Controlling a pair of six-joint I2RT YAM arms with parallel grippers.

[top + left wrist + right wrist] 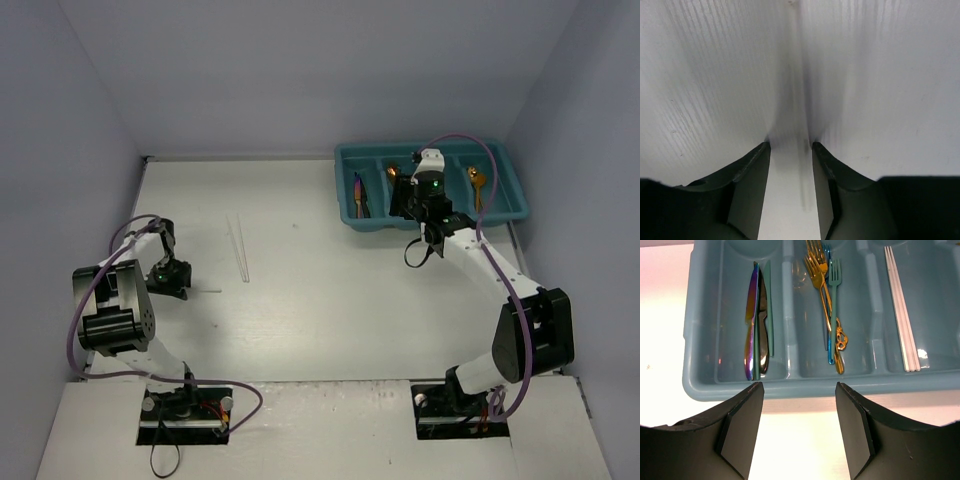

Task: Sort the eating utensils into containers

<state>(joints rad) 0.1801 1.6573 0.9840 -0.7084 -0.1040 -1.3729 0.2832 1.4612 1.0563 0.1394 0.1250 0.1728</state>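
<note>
Left gripper (790, 147), low over the white table (880, 75) at near left, has its jaws narrow but apart, a thin white chopstick (795, 60) lying between them; whether they touch it I cannot tell. Right gripper (800, 390) hangs wide and empty at the near rim of the teal tray (700, 340) far right; knives (757, 320), forks (826, 295) and more chopsticks (902, 315) lie in separate compartments.

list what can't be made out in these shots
Top view: the right arm covers the tray's middle compartments.
Left wrist view: the pale streak between the left gripper's fingers is blurred, white on white.
Right wrist view: the top edge cuts off the tray's far end.
</note>
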